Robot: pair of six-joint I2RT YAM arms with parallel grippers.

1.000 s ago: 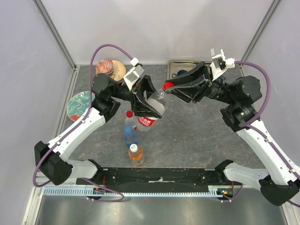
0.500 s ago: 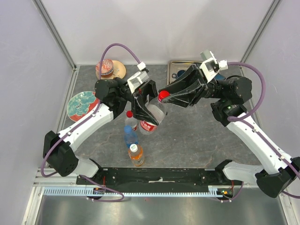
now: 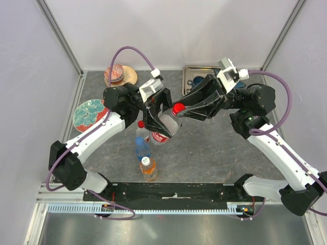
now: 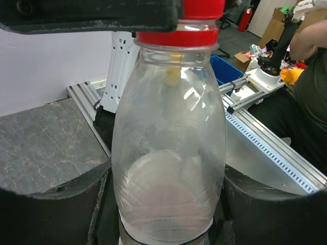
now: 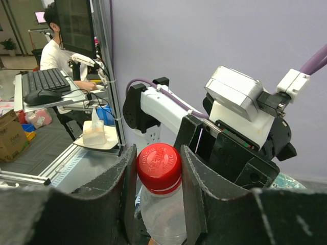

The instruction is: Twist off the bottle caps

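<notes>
My left gripper [image 3: 162,124] is shut on a clear bottle with a red label [image 3: 164,128], held tilted above the table. Its body fills the left wrist view [image 4: 168,153] between my fingers. My right gripper [image 3: 179,109] is shut on this bottle's red cap [image 3: 178,107]. In the right wrist view both fingers press the sides of the cap [image 5: 159,161]. Three more capped bottles stand in a row near the front: a red-capped clear one [image 3: 141,127], a blue one [image 3: 141,148] and an orange one with a white cap [image 3: 148,167].
A metal tray [image 3: 191,71] sits at the back, partly under the right arm. A patterned plate [image 3: 84,115] lies at the left edge. A wooden dish with a ball [image 3: 120,74] is at the back left.
Both grippers and the held bottle shifted nearer and slightly left during the last second. The right fingers stayed at the red cap. The standing bottles have not moved.
</notes>
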